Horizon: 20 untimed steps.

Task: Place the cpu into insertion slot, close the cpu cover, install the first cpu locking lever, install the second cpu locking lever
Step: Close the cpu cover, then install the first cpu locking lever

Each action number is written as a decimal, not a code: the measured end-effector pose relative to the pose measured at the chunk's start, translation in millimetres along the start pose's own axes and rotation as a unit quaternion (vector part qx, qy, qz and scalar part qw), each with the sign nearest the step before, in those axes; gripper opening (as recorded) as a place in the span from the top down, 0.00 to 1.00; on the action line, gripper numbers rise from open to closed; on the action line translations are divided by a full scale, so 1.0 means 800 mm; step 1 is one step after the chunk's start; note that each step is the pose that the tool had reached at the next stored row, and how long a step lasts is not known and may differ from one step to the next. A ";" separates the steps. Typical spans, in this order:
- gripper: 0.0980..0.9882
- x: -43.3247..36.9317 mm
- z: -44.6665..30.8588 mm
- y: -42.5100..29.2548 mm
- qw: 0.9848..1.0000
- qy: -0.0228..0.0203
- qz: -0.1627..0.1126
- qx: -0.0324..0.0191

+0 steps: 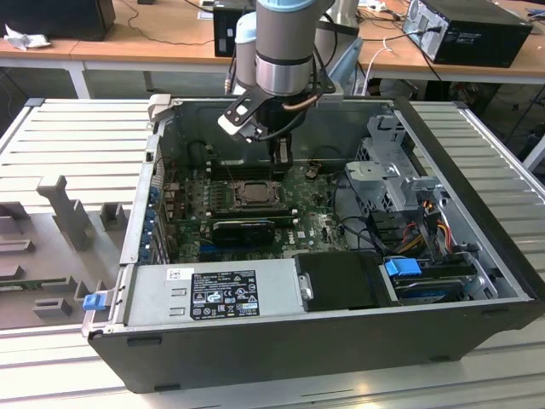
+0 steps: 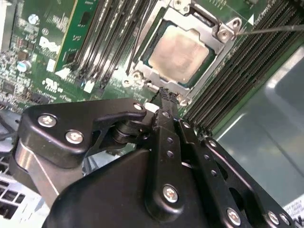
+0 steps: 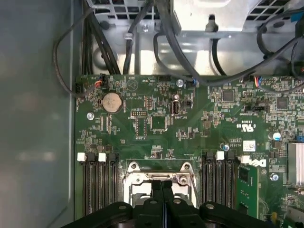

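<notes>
1. Gripper [image 2: 166, 94]: fingers pressed together, holding nothing, tip just beside the insertion slot [image 1: 245, 192] rim.
2. cpu [image 2: 178, 51] sits in the slot, mid-motherboard [image 3: 156, 118], with the cpu cover [image 2: 145, 46] down over it.
3. Judged: first lever step. Thin lever rod [image 2: 270, 29] looks unlatched and needs pressing down and hooking.
</notes>
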State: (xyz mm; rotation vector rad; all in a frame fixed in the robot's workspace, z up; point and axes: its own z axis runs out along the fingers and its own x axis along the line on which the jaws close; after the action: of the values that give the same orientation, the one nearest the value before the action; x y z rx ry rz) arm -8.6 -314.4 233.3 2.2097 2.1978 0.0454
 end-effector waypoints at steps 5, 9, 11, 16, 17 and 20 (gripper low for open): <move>0.99 0.000 0.0050 -0.0245 1.000 0.003 0.000 0.001; 0.99 0.000 0.0048 -0.0388 1.000 0.003 0.000 0.001; 0.99 0.000 0.0046 -0.0438 1.000 0.003 0.000 0.001; 0.99 0.000 0.0043 -0.0531 1.000 0.003 0.000 0.001; 0.99 0.000 0.0042 -0.0559 1.000 0.003 0.000 0.001; 0.99 0.000 0.0016 -0.0562 1.000 0.003 0.000 0.001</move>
State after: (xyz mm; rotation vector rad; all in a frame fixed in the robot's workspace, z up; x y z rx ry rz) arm -53.5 -314.5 230.4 2.2139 2.2016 0.0506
